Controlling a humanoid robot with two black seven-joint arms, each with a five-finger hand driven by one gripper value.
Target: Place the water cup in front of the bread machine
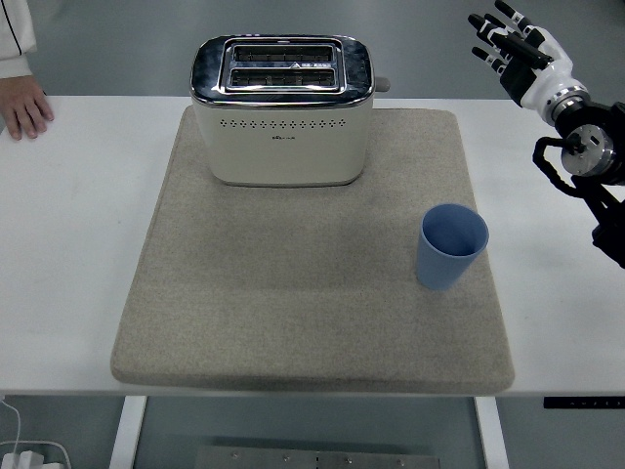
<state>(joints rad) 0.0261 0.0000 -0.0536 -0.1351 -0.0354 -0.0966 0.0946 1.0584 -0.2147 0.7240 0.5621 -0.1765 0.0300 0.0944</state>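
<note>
A blue water cup (450,246) stands upright on the right side of a beige mat (312,322). A cream toaster with a chrome top (281,109) stands at the mat's far middle. My right hand (511,41) is raised at the top right, well above and to the right of the cup, fingers spread and holding nothing. My left arm does not show.
A person's hand (25,106) rests on the white table (78,274) at the far left edge. The mat covers most of the table's middle. A cable and plug (24,451) lie on the floor at bottom left.
</note>
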